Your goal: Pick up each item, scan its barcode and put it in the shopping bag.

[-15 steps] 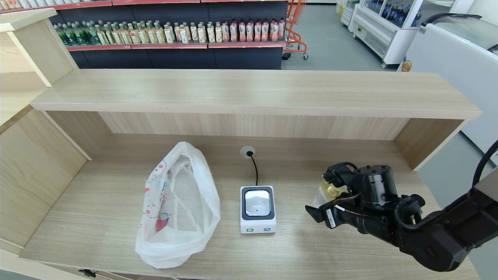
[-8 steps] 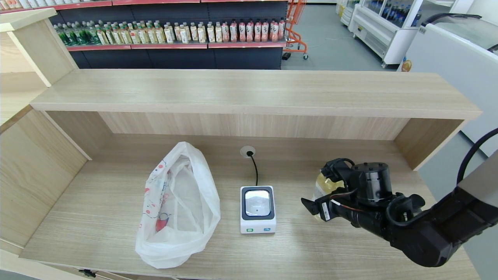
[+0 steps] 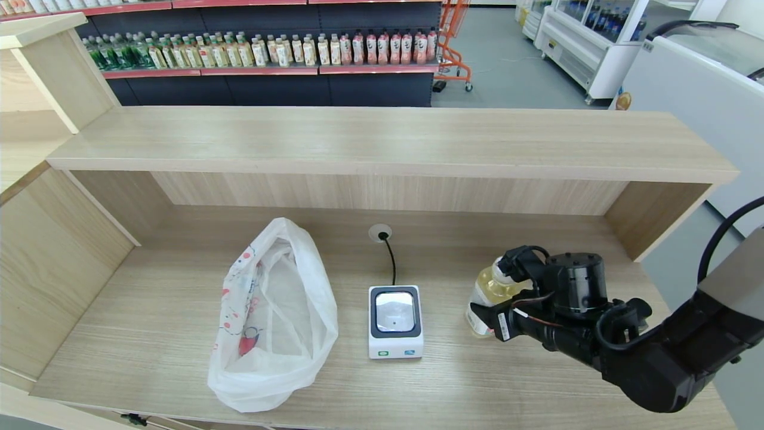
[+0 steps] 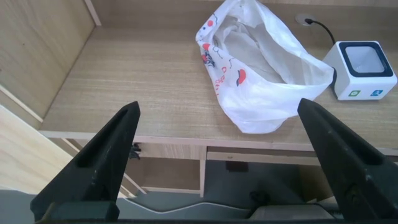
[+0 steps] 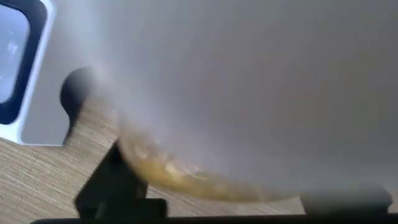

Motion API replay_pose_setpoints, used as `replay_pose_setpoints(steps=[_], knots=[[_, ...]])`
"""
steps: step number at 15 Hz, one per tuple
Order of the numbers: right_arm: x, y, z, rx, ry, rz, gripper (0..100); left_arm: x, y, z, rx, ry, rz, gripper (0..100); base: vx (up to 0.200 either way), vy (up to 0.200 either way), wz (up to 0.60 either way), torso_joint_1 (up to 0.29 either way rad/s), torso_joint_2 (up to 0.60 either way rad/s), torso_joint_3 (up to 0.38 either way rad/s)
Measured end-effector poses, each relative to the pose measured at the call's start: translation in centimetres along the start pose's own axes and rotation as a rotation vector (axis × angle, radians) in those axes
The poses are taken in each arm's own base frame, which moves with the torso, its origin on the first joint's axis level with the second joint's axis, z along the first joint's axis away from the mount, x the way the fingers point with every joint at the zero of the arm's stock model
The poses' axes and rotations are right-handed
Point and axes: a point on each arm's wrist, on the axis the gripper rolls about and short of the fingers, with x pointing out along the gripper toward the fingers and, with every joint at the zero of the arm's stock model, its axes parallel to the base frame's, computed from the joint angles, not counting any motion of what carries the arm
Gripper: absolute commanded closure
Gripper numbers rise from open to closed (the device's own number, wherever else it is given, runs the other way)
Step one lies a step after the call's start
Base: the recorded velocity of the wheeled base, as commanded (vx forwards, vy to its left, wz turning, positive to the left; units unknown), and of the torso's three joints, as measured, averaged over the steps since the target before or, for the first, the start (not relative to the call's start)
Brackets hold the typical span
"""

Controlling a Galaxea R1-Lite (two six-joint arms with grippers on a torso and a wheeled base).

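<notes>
Right gripper point(image 3: 495, 295) just closed on bottle point(image 3: 484, 285), hardly shifted. Bottle: clear, yellowish liquid inside, clamped between fingers, just right of scanner; base contact with counter point(image 3: 149, 334) unclear. Shopping bag point(image 3: 274, 316) left of scanner, slumped, mouth open. Free counter left of bag. Right arm enters low from right. Left gripper point(image 4: 217, 107) spread wide, off counter's near edge.
</notes>
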Motion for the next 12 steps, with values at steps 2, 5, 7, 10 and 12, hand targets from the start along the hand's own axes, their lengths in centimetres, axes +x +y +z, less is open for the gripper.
replay_pose_setpoints(steps=[2,5,7,10,12], knots=[[0.2,-0.1,0.2,0.0,-0.009,-0.006,100,0.0,0.0,0.0,0.0,0.0,0.0,0,0.0,0.0,0.0,0.0,0.0,0.0],[0.3,-0.2,0.2,-0.009,-0.012,-0.008,100,0.0,0.0,0.0,0.0,0.0,0.0,0,0.0,0.0,0.0,0.0,0.0,0.0],[0.1,-0.4,0.3,0.002,-0.028,0.015,100,0.0,0.0,0.0,0.0,0.0,0.0,0,0.0,0.0,0.0,0.0,0.0,0.0],[-1.1,-1.1,0.4,0.014,-0.05,0.103,100,0.0,0.0,0.0,0.0,0.0,0.0,0,0.0,0.0,0.0,0.0,0.0,0.0],[-2.5,-2.2,0.7,0.05,-0.048,0.159,100,0.0,0.0,0.0,0.0,0.0,0.0,0,0.0,0.0,0.0,0.0,0.0,0.0]])
